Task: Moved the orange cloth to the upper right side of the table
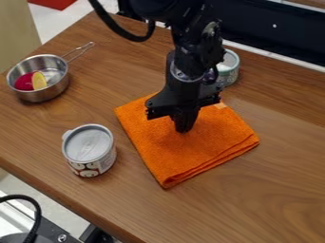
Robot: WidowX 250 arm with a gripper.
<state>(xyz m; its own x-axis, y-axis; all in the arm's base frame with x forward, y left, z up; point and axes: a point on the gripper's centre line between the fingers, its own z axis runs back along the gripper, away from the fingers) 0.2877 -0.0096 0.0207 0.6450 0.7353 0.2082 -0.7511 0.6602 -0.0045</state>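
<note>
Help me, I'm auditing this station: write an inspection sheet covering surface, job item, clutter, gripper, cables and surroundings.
Surface: brown wooden table.
Job item: orange cloth, folded, lying mid-table.
Clutter: metal pot holding a pink piece and a yellow piece; lidded can left of the cloth; second can partly behind the arm.
Gripper: over the cloth; contact unclear.
Cables: black loop beside the arm; another lower left.
Surroundings: dark panel beyond the far edge.

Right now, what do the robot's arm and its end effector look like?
The arm is black and blocky, with a round silvery fitting low down and a thick black cable looping beside it. The end effector is black too, broad on top and tapering downward.
</note>
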